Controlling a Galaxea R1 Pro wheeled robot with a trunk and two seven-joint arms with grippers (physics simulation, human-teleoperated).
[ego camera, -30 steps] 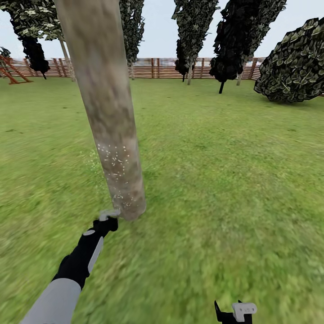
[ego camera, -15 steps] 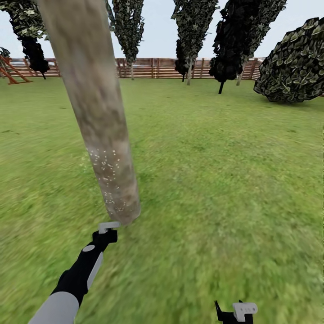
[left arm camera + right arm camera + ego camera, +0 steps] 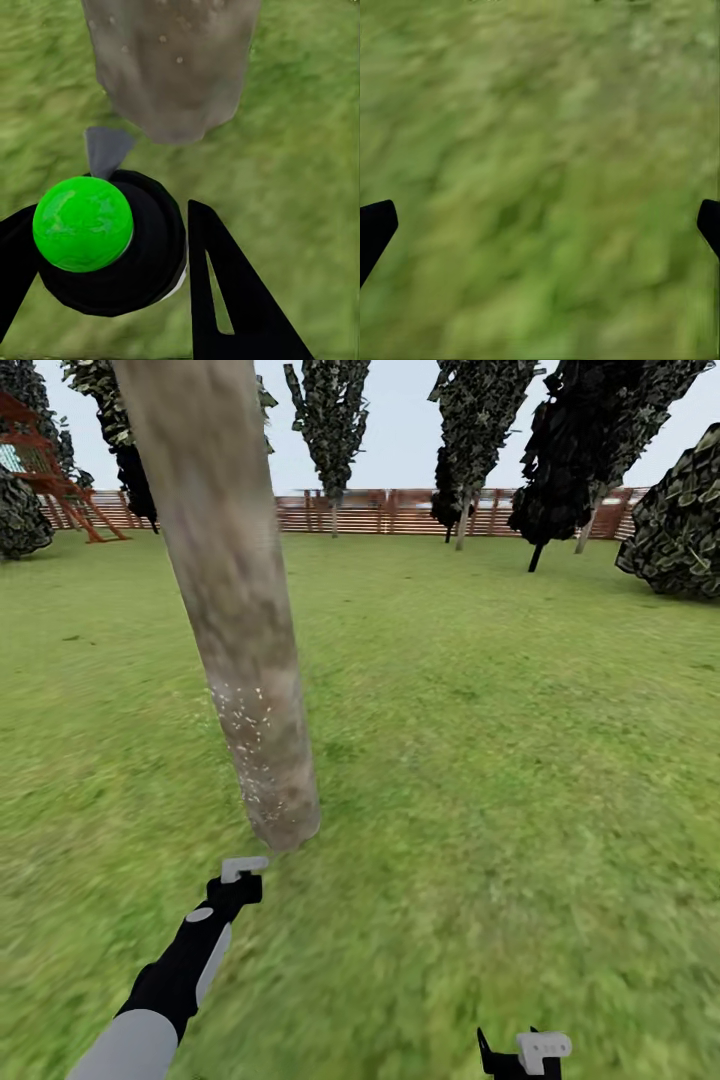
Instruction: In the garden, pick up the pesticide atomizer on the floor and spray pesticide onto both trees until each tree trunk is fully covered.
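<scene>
spraying step in hand, as judged from the scene: the pesticide atomizer (image 3: 105, 240) already off the floor (image 3: 480, 780) and pinched in the left end effector (image 3: 238, 882), its black fingers (image 3: 232, 300) pressed against both sides of the dark bottle in the left wrist view, bright green spot on top, pale grey spray head (image 3: 243, 868) pointing toward the foot of the tree trunk (image 3: 240, 650). atomizer thus inside the left end effector itself, low over the grass, just near of the trunk base and slightly to its left, close but apart from the bark. many small whitish dots on the lower part of the trunk, probably pesticide already landed; upper part bare and mottled grey-brown, so cover seems only partial here. next move probably calls for raising the nozzle along the trunk, keeping it aimed at the bark, and perhaps going round to the far side, which is hidden from the head view; after that, driving to the second tree, not possible to identify with certainty among the far trees by the wooden fence (image 3: 400, 512). right end effector (image 3: 520, 1055) at the near right edge of the head view, well apart from the trunk, spread wide with two dark tips at the edges of its wrist view and nothing but grass between them. risk worth to note: spray head very near the bark, easy to bump when lifting.
</scene>
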